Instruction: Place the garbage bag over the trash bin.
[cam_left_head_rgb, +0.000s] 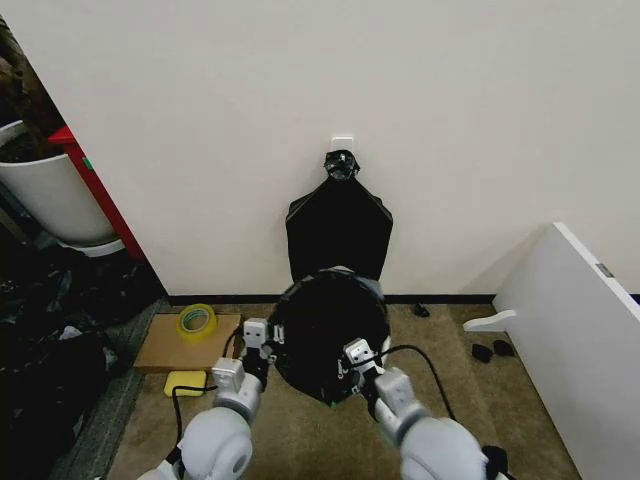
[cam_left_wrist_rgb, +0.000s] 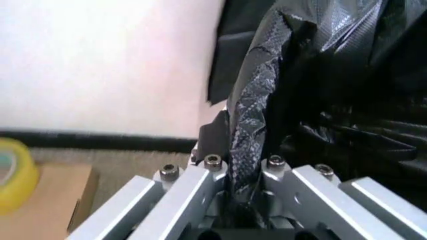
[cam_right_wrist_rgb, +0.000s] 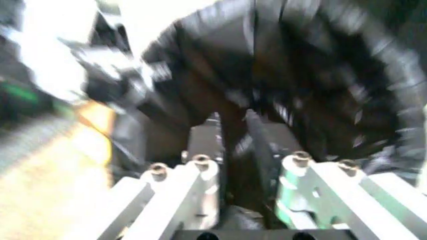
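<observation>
- The garbage bag (cam_left_head_rgb: 328, 335), thin glossy black plastic, was stretched in a round shape over the mouth of the trash bin (cam_left_head_rgb: 372, 287), of which only a sliver of pale rim showed at the back; both stood on the carpet against the white wall.
- The left gripper (cam_left_head_rgb: 270, 343) sat at the bag's left edge; in the left wrist view its metal fingers (cam_left_wrist_rgb: 213, 175) were pressed together on a crinkled, diamond-embossed fold of the film (cam_left_wrist_rgb: 257, 95).
- The right gripper (cam_left_head_rgb: 353, 368) was at the bag's near right edge, its fingers (cam_right_wrist_rgb: 208, 145) slightly apart and opening.
- Behind the bin a flat black bundle of bags (cam_left_head_rgb: 339, 225) hung on the wall, knotted at its top.
- To the left lay a flat brown cardboard piece (cam_left_head_rgb: 180, 345) with a yellow tape roll (cam_left_head_rgb: 197, 321) on it.
- A white board (cam_left_head_rgb: 575, 300) leaned at the right.
</observation>
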